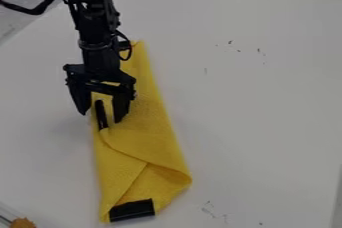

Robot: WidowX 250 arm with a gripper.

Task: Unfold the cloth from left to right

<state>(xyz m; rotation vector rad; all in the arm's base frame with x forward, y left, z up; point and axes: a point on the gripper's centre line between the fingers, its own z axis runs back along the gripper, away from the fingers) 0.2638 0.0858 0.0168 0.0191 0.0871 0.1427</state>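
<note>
With the claw spread open and apparently holding nothing, the folded cloth beneath it on the surface looks light and floppy, best pinched at the upper black strip.

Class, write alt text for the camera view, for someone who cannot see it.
A folded yellow cloth lies on a white table, the open end effector of a black robot arm over one long edge. A black strip shows between the fingers; a wider black piece lies at the cloth's lower end.
</note>
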